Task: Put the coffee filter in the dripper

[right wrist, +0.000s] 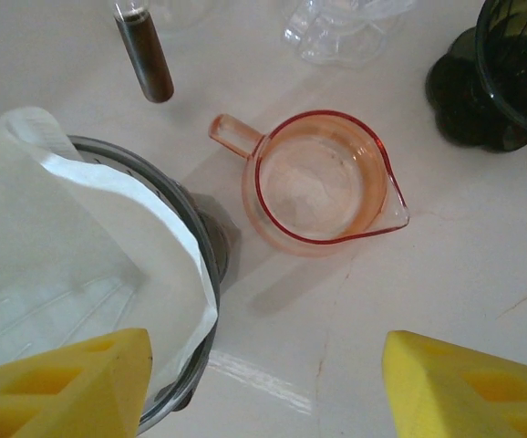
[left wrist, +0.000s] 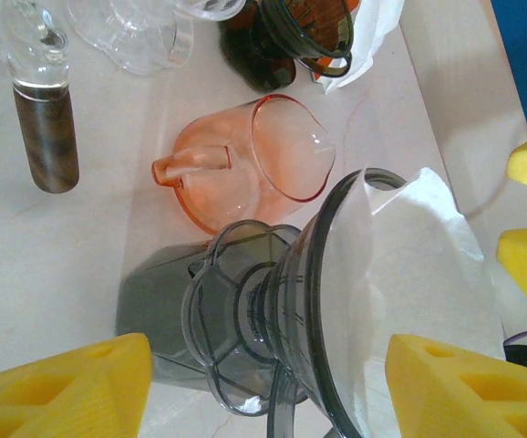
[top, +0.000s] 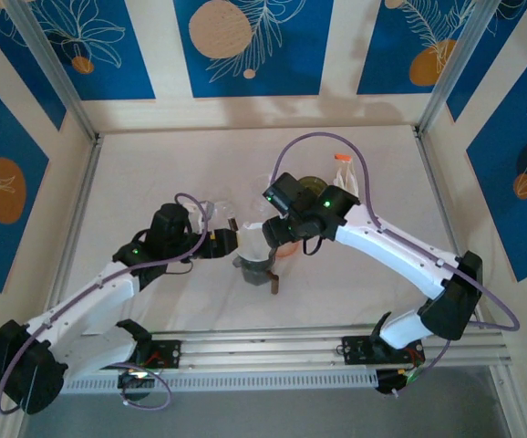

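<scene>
A pale surface (top: 154,173) fills the overhead view. At the lower centre of the left wrist view is a grey dripper (left wrist: 245,338). The white filter (left wrist: 418,265) already lies inside its cone, with one edge rising past the rim. The left jaws are spread either side of the dripper, pinching nothing. The right jaws are spread too. A pink jug (right wrist: 323,178) sits just beside. Seating looks nearly done; next, both jaws should lift clear without dragging the paper.

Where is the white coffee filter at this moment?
In the right wrist view the coffee filter lies lower left inside the grey dripper, its edge above the rim; the orange jug stands just right of it.
</scene>
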Controlling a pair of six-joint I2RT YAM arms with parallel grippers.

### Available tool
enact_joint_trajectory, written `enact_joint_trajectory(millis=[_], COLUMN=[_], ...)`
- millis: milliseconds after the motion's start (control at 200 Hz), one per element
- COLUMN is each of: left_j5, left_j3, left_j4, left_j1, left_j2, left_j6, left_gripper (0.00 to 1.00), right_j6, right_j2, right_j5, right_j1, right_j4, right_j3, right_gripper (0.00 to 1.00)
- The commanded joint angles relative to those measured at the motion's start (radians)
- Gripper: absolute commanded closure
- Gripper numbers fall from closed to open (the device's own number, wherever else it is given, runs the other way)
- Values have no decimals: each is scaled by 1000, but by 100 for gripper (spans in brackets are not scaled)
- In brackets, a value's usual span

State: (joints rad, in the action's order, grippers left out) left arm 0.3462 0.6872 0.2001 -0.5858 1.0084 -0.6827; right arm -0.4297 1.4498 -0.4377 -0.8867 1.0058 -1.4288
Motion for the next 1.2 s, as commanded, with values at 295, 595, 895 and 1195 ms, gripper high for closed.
enact_joint_trajectory(millis=[295,595,895,1195], left_j5=[-24,-48,-44,-42], left_j3=[25,6,3,38], left_j4=[26,51,40,42], left_j1=[-11,-11,-11,-11], left_j2=[0,1,-25,-63], left_j6=[1,4,-9,-24], left_gripper=[35,44,37,26], right_j6=[-56,-94,-86,-87], right_j2=[-11,-38,-61,-106], right_j5=[108,79,53,27], right_j1=[-24,-30,-41,-42], right_j4=[-72,-58,-79,-65], right_j3=[57,133,119,57], right_gripper=[31,37,33,29])
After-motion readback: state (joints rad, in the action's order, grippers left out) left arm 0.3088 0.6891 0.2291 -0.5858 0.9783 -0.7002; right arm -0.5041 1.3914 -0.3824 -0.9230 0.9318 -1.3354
